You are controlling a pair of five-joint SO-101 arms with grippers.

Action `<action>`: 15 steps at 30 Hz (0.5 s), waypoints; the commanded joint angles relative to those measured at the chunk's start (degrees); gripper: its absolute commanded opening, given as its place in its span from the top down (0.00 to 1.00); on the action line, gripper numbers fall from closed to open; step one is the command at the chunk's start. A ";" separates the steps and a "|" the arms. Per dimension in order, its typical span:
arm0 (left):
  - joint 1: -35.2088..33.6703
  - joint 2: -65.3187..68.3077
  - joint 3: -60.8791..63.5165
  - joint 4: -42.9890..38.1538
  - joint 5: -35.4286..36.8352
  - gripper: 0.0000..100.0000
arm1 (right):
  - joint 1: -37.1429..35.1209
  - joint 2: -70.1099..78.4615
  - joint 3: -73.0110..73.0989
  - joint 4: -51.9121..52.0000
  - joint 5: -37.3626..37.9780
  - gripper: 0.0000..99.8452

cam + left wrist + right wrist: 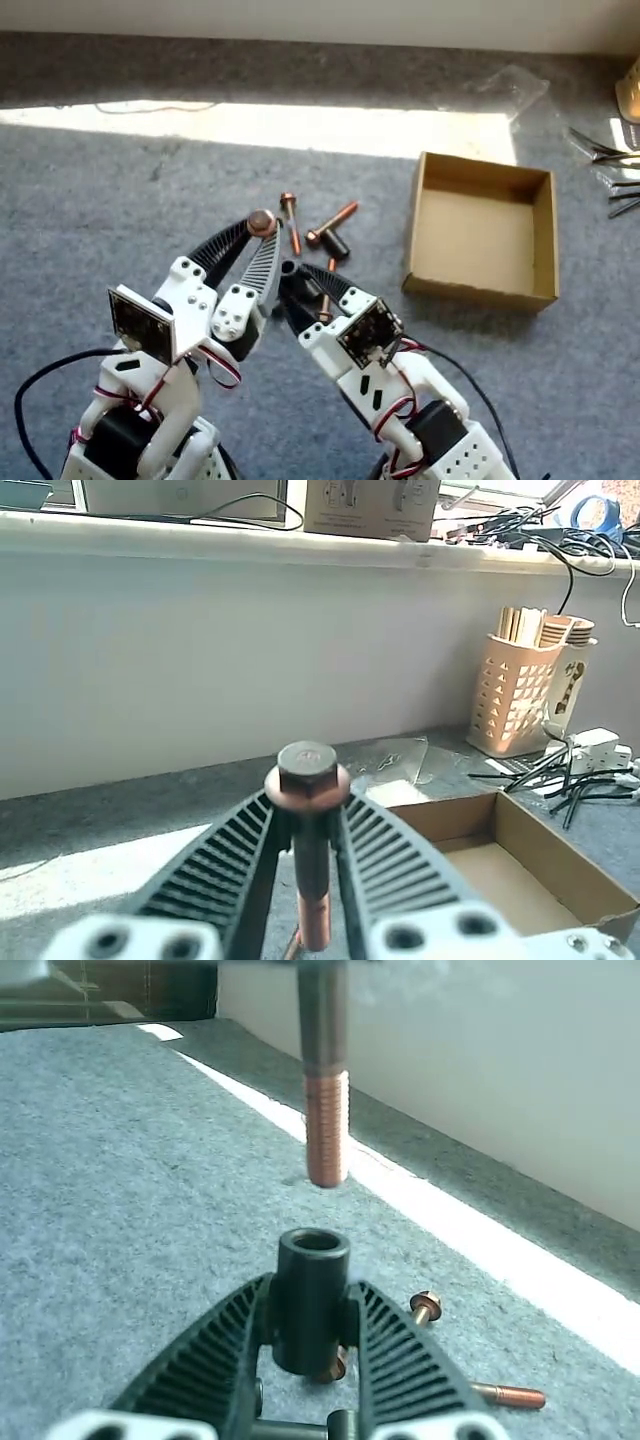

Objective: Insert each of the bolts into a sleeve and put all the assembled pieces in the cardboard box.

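My left gripper (310, 830) is shut on a copper bolt (311, 852), held upright with its hexagonal head on top; from above the bolt head (262, 222) shows at my fingertips. My right gripper (308, 1322) is shut on a black sleeve (311, 1298), held upright with its bore facing up. The bolt's threaded tip (326, 1130) hangs just above the sleeve, apart from it. The sleeve (289, 271) sits close beside the left gripper. The cardboard box (480, 230) lies open at the right. Loose bolts (291, 220) and another black sleeve (335, 243) lie on the carpet beyond the grippers.
Grey carpet covers the floor, with a sunlit strip (270, 125) along the far side. A clear plastic bag (505, 90) lies behind the box. Black cables lie at the far right edge. A perforated holder (520, 685) and cables (580, 780) stand by the wall.
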 commanded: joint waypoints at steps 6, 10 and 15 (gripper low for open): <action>-0.57 -0.75 -3.74 0.00 3.34 0.99 | -0.04 -0.75 8.31 -1.80 0.35 0.99; -0.57 -0.75 -3.65 0.00 3.34 0.99 | -0.04 -0.75 8.31 -3.91 0.35 0.99; -0.57 -0.75 -3.38 0.00 3.34 0.99 | -0.04 -0.75 8.31 -5.76 0.35 0.99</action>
